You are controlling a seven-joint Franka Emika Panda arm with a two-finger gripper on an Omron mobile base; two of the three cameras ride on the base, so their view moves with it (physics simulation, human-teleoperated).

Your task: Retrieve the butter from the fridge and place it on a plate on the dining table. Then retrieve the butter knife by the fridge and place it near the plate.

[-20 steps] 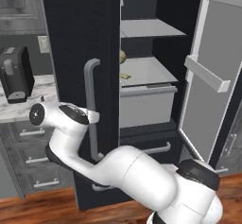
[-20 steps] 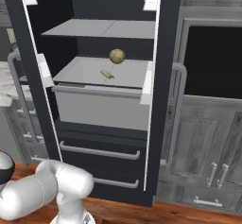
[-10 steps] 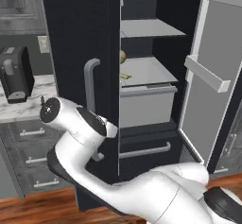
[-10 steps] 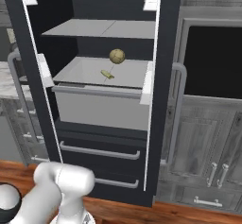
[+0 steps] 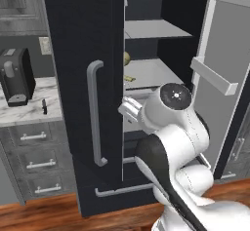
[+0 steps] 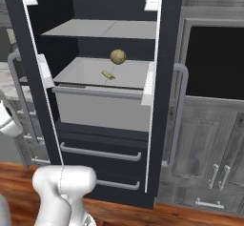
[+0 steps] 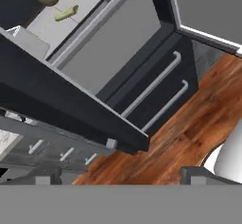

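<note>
The fridge (image 5: 83, 40) stands with its doors open. The butter (image 6: 108, 75), a small pale-yellow stick, lies on the grey middle shelf just in front of a round tan ball (image 6: 118, 56); it is also seen as the butter (image 5: 129, 79) and the butter (image 7: 66, 13). My gripper (image 5: 127, 110) hangs open and empty at the edge of the left door, below and in front of that shelf; its fingertips (image 7: 45, 176) stand wide apart. The butter knife (image 5: 44, 105) lies on the marble counter left of the fridge. The plate and dining table are out of view.
A black coffee machine (image 5: 14, 76) stands on the counter beside the knife, with grey drawers (image 5: 34, 149) under it. The right fridge door (image 5: 219, 74) swings out beside my arm. Fridge drawers with grey bar handles (image 6: 100, 152) sit below the shelf, and grey cabinets (image 6: 209, 125) stand to the right.
My arm has swung right, from in front of the left fridge door to the opening by the middle shelf. The gripper has stayed open. Nothing in the fridge has moved.
</note>
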